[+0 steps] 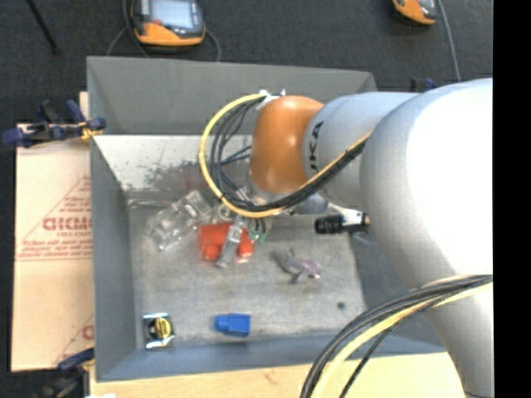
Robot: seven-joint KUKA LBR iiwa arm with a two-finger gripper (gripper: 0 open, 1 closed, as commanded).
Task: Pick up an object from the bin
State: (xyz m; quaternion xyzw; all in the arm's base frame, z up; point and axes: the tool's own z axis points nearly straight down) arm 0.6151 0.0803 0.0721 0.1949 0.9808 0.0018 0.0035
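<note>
In the middle of the bin (pixel 224 98), just under the orange cover (pixel 282 143): tool (pixel 231 243), low over a red piece (pixel 211 240) — small, blocky, lying on the floor a little left of centre. Cannot tell whether spread or pressed together, with cover and cables in the way. Cannot tell either whether the grey strip across the red belongs to the piece or to the tool.

Looks like hard plastic, so probably light and stiff, not fragile. Likely smooth-skinned and apt to slip if pinched on a corner. Best taken across two flat opposite sides, near the middle, with a square and level approach.

Just beside it on the left, perhaps touching: a clear piece (pixel 174 222), crumpled-looking, likely thin and springy — easy to snag or drag along. Worth keeping off that side.

Well apart, so no hindrance: a grey-purple bit (pixel 299 265) to the right, a black connector on the arm, a blue block (pixel 232 324) and a yellow-black thing (pixel 158 328) near the front wall.
</note>
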